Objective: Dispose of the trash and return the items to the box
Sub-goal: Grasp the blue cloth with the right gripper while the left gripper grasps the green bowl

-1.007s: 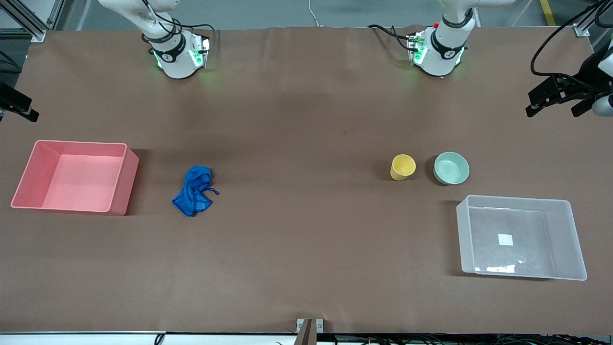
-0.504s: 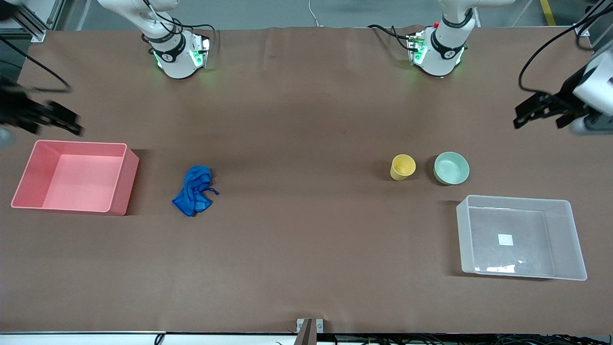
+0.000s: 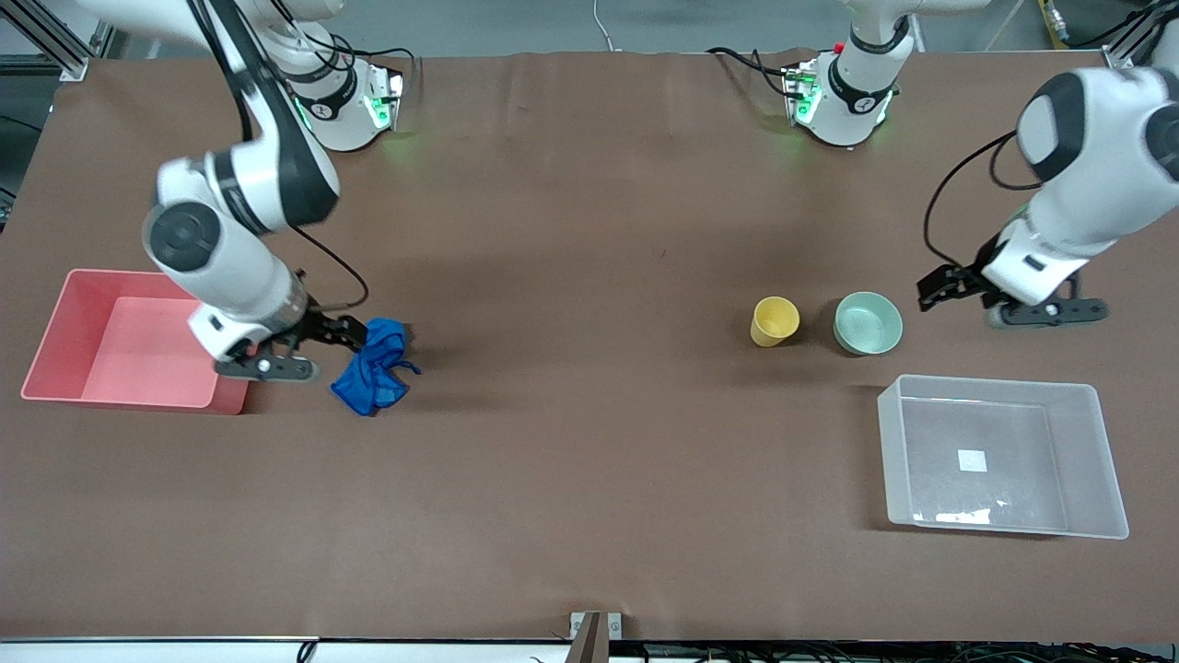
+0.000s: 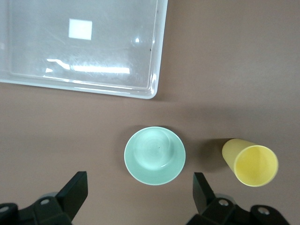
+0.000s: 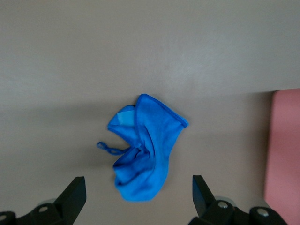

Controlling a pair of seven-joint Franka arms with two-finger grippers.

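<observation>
1. Toward the right arm's end of the table: right gripper (image 3: 341, 333) now up over the gap between the pink bin (image 3: 55, 331) and the blue rag (image 3: 371, 366), where 0.5 s ago only its dark tip showed at the table's edge. Fingers spread wide, nothing held.
2. Toward the left arm's end: left gripper (image 3: 939, 287) swung in from the edge over that same 0.5 s, now over bare table just beside the mint-green bowl (image 3: 868, 322). Fingers wide apart, empty.
3. Nothing on the table shifted: rag, bowl, yellow cup (image 3: 775, 320) and clear bin (image 3: 1096, 460) in the same spots. Likely meaning: 2 approaches under way, no grasp made, no part of the task done.
4. Rag (image 5: 143, 147) crumpled, long axis slanting nearer-to-farther from the front camera, thin string end (image 5: 108, 148) pointing away from the pink bin.
5. Cup (image 4: 251, 161) beside the bowl (image 4: 154, 155), apart, both mouth-up; cup looks slightly tilted. Clear bin (image 4: 157, 56) nearer the front camera than both, empty but for a white sticker (image 4: 80, 28).
</observation>
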